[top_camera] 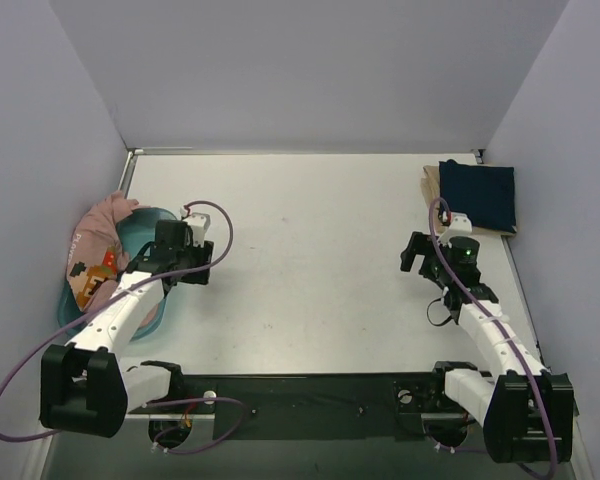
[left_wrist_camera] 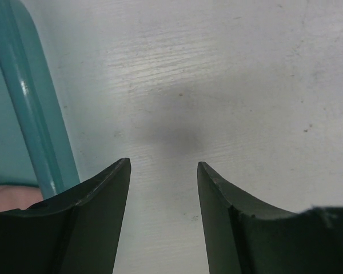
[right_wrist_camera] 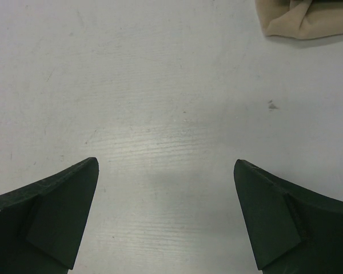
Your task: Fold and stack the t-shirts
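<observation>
White table [top_camera: 320,220]: two shirts stacked at the far right, one in the tub on the left.
The teal tub [top_camera: 152,216] holds the crumpled pink t-shirt [top_camera: 92,255]. The folded navy t-shirt [top_camera: 478,195] lies on the tan t-shirt [right_wrist_camera: 308,20]. The right gripper [right_wrist_camera: 166,165] is spread wide and the left gripper [left_wrist_camera: 163,165] narrower; both are empty above the bare tabletop.

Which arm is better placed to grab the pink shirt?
Left. The left claw sits beside the teal tub holding the pink shirt; the right claw is across the table by the navy shirt.
</observation>
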You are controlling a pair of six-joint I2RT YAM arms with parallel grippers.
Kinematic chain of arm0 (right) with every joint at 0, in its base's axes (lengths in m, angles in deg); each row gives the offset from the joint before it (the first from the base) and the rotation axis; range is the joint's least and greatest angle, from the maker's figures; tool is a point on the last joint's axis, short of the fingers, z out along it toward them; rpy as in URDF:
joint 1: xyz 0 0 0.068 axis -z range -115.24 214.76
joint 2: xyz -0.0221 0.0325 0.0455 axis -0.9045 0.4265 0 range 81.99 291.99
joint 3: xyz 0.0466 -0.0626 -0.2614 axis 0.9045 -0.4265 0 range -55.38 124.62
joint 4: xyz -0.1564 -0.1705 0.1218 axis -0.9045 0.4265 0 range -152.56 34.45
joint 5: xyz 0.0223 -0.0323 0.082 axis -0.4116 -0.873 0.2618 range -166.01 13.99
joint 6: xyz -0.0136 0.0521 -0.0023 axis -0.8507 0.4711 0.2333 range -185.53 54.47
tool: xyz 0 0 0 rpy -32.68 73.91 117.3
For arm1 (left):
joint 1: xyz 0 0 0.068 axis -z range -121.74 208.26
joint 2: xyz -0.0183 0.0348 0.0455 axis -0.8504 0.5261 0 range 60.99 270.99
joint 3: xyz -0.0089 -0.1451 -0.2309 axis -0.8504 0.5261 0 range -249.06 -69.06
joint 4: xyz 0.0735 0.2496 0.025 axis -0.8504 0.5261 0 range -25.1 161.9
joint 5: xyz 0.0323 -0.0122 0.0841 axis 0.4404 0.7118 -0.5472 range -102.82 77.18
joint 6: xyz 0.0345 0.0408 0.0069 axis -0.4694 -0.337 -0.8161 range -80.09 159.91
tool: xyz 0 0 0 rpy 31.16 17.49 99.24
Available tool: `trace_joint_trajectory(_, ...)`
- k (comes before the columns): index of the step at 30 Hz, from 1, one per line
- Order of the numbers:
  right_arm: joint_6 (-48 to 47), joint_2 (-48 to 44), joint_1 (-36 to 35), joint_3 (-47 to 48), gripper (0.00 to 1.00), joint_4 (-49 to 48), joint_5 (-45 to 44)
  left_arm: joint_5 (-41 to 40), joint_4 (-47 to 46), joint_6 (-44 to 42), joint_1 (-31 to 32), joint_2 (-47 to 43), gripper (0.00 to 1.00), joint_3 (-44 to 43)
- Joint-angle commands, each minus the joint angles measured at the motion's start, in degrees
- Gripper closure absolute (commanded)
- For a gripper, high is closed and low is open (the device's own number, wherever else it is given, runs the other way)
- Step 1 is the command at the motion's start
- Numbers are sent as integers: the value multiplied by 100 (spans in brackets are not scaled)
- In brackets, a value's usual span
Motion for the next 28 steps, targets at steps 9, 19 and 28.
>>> trace_joint_trajectory(9,-3,-480,-32,-592,0,-969,-226,-1086,-874,453,-299,-457,39,415)
trace_joint_trajectory(19,-47,-489,-32,-601,0,-943,-261,-1349,-830,418,-299,-466,39,362)
trace_joint_trajectory(28,-56,-392,-32,-469,0,-890,-314,-1437,-795,391,-308,-466,39,327)
